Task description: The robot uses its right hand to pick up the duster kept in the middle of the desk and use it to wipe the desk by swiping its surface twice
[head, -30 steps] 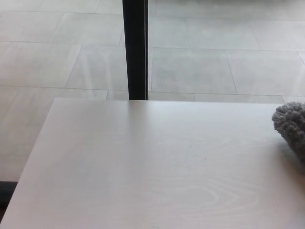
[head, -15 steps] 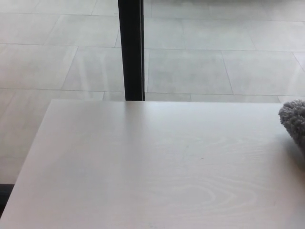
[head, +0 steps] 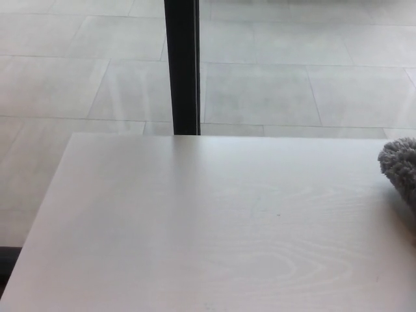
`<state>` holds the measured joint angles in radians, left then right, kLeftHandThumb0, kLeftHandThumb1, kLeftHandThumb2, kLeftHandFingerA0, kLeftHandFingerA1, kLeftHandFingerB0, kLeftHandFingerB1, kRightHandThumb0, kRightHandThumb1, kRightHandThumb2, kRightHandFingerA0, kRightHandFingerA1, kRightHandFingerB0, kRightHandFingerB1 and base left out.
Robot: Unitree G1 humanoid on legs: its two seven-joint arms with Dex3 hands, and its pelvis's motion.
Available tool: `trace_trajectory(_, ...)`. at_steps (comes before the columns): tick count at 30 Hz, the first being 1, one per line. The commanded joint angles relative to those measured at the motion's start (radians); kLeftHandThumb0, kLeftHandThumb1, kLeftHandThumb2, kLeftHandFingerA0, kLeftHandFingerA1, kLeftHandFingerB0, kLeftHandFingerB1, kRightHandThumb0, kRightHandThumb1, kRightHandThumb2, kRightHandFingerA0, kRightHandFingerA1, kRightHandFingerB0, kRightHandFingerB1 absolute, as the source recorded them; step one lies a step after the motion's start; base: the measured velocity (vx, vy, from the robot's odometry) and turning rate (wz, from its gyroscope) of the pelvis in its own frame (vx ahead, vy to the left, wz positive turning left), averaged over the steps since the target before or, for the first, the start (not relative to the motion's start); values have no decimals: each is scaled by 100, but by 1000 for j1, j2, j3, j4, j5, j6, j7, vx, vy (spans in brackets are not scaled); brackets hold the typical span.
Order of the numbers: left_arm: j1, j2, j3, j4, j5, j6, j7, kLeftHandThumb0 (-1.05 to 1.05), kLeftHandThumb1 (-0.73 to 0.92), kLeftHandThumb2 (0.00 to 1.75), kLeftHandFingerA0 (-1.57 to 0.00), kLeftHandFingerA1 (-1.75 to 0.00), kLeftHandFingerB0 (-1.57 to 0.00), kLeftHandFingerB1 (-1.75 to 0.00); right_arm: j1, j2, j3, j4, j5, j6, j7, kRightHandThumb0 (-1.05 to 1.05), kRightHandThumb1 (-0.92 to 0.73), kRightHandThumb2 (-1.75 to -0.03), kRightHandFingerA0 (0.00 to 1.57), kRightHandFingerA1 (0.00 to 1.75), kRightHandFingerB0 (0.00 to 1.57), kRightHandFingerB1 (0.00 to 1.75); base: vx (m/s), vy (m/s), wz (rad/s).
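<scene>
A grey fluffy duster lies on the pale wooden desk at the right edge of the head view, cut off by the picture's border so only its left end shows. No robot hand or arm shows anywhere in the picture.
The desk's far edge runs across the picture at about mid-height, and its left edge slants down toward the bottom left. Behind it stands a black vertical post in front of a light tiled floor.
The whole picture shifted slightly left and back, so the camera moved. The duster shows a little less than one second ago. The duster moved slightly right on the desk.
</scene>
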<state>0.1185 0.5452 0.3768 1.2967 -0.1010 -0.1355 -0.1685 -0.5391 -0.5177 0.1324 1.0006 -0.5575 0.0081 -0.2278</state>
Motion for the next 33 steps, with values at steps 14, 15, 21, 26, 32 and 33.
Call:
trace_trajectory(14, 2, 38, 4, -12, -6, -23, -33, -50, 60, 58, -70, -58, -70, -53, 455, -275, -450, -607, 391, -132, 331, -105, -65, -108, 0, 27, 0, 17, 0, 0, 0)
trace_trajectory(15, 3, 36, 6, -12, -9, -19, -34, -49, 61, 58, -69, -57, -69, -52, 580, -244, -620, -646, 431, -140, 265, -81, -54, -97, 1, 40, 2, 39, 0, 0, 0)
trace_trajectory(21, 5, 26, 22, 2, -22, -4, -21, -47, 59, 58, -72, -60, -71, -52, 700, -76, -945, -537, 593, -70, 122, -63, -64, -60, 64, 122, 36, 65, 0, 0, 0)
trace_trajectory(26, 20, 26, 25, 4, -25, -2, -24, -47, 61, 58, -72, -60, -68, -49, 707, 6, -1060, -315, 705, -113, 95, -61, -61, -65, 104, 167, 37, 71, 0, 0, 0)
trace_trajectory(32, 10, 31, 12, 6, -10, -3, -24, -46, 63, 59, -72, -59, -65, -49, 643, 5, -1167, 31, 795, -151, 109, -62, -60, -65, 82, 162, 32, 75, 0, 0, 0)
trace_trajectory(33, 4, 29, 35, 12, -33, 10, -30, -44, 62, 59, -71, -57, -65, -49, 638, 19, -1185, 50, 811, -140, 122, -57, -47, -93, 70, 109, 27, 66, 0, 0, 0)
